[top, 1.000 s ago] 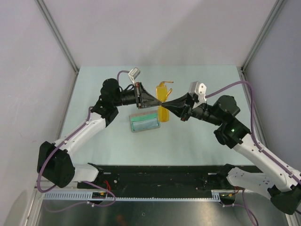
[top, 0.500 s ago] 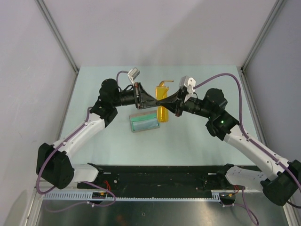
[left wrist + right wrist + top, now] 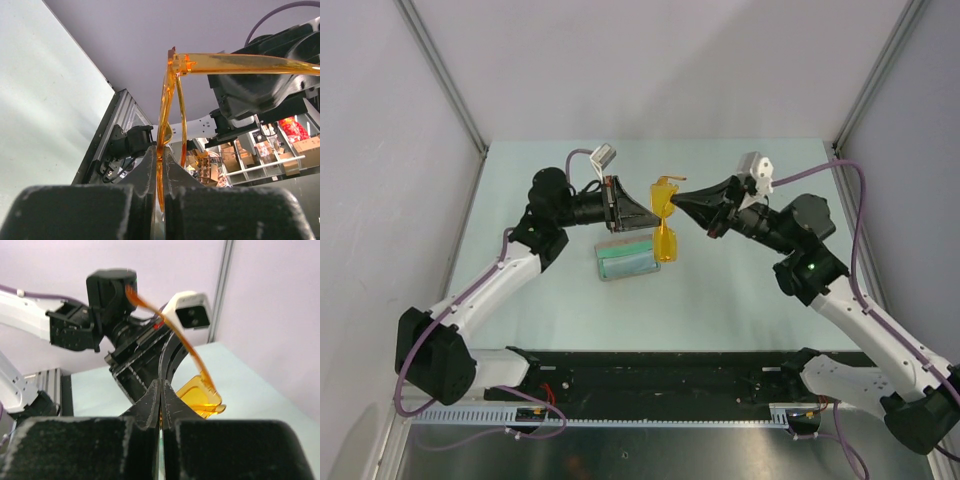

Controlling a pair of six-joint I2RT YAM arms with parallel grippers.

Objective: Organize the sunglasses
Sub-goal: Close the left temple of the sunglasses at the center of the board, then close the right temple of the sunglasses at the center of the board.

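The pale green surface [image 3: 720, 300] carries a grey-rimmed rectangular case [image 3: 625, 262], its blue-green inside showing. The two white-and-black arms meet just above it. The small sunglasses with translucent yellow-orange lenses [image 3: 667, 238] are off the surface, held in the air just beside the case with the lenses on end. The left hand [image 3: 650, 212] is pinched almost closed on the bridge of their frame. The right hand [image 3: 678, 200], fingers fully together and gripping nothing, has climbed in the last second from the lower lens to the upper thin yellow temple arm [image 3: 665, 182]. That temple passes just over its tips; whether they touch is unclear. It stands out square from the frame, so folding it looks like the step now beginning, with the casing still to come.
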